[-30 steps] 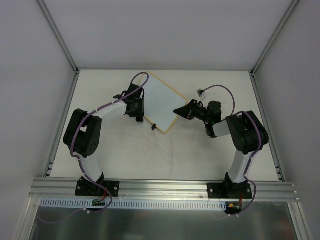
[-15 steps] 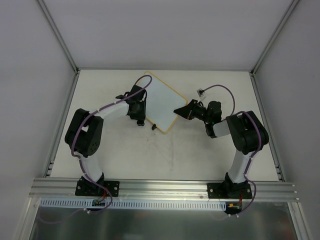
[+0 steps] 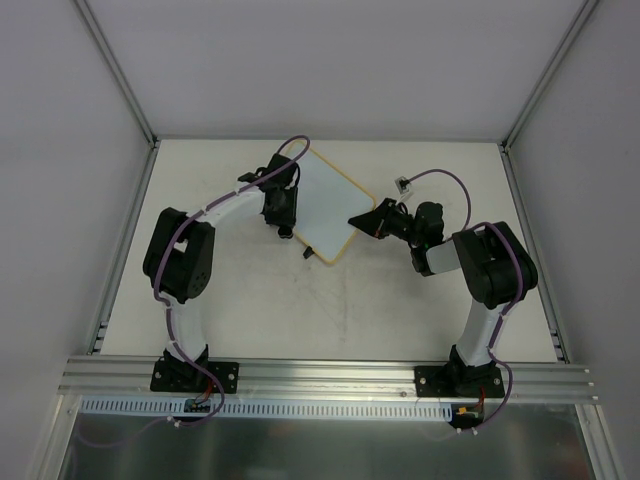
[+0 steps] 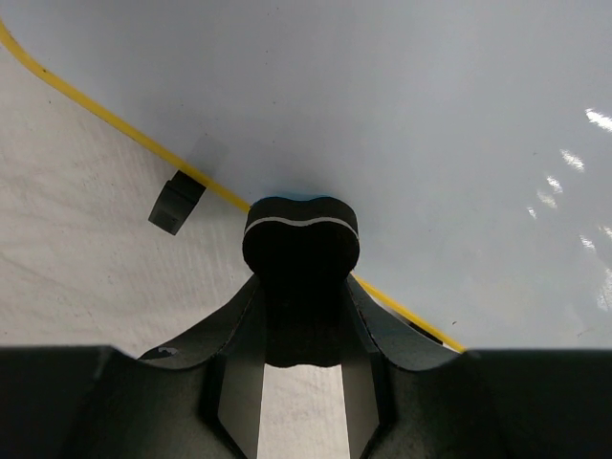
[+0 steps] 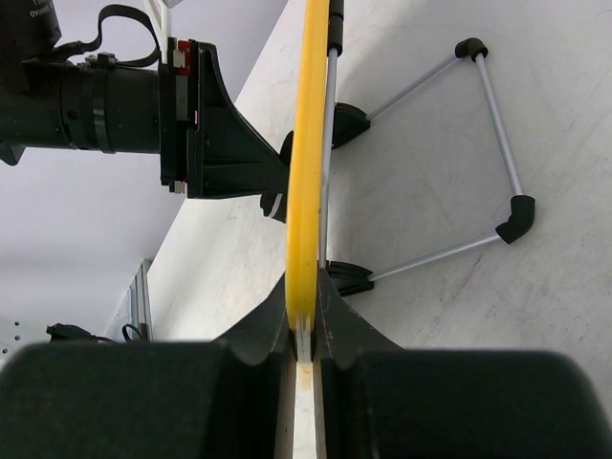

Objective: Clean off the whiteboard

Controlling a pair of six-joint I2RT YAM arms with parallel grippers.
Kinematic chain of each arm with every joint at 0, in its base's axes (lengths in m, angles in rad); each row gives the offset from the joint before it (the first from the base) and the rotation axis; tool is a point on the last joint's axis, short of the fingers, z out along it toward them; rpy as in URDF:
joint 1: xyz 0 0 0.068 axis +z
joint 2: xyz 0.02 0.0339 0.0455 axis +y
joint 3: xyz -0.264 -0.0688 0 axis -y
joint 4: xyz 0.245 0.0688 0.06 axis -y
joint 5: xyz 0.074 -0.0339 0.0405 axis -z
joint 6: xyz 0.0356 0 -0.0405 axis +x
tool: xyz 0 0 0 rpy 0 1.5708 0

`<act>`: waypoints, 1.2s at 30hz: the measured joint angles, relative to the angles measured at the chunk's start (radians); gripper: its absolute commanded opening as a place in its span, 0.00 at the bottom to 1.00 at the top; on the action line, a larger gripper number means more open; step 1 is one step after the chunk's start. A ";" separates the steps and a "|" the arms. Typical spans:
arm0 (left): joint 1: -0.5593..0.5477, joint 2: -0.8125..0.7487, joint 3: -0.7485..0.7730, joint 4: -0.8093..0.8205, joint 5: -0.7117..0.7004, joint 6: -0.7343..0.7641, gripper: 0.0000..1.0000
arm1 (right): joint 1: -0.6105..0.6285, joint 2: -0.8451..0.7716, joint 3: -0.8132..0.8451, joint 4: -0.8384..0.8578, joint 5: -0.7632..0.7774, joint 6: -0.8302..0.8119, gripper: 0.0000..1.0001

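Note:
The whiteboard (image 3: 325,200) is white with a yellow rim and stands tilted at the middle back of the table. My left gripper (image 3: 286,220) is at its left edge and is shut on a black eraser (image 4: 301,234), which presses on the white surface (image 4: 411,115) just inside the yellow rim (image 4: 115,122). A black clip (image 4: 177,201) sits on the rim to the right of the eraser. My right gripper (image 3: 360,221) is shut on the board's right corner. In the right wrist view the rim (image 5: 307,163) runs edge-on between the jaws of that gripper (image 5: 304,320). No marks show on the board.
A wire stand (image 5: 483,153) with black feet props the board from behind. A small white connector on a purple cable (image 3: 402,184) lies at the back right. The left arm's wrist (image 5: 105,105) is close to the board's left edge. White walls enclose the table.
My left gripper has slid with the eraser along the board's left edge, toward the back and a little right. The right gripper has kept its hold and not moved.

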 measured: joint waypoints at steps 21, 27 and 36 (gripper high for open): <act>-0.035 -0.047 -0.145 0.058 -0.020 -0.020 0.00 | -0.002 0.000 0.000 0.000 -0.002 0.000 0.00; -0.126 -0.079 -0.145 0.058 0.014 0.013 0.00 | -0.002 0.000 0.000 0.000 -0.003 0.002 0.00; -0.179 -0.094 -0.140 0.047 0.076 0.054 0.00 | -0.002 0.000 0.000 0.003 -0.007 0.003 0.00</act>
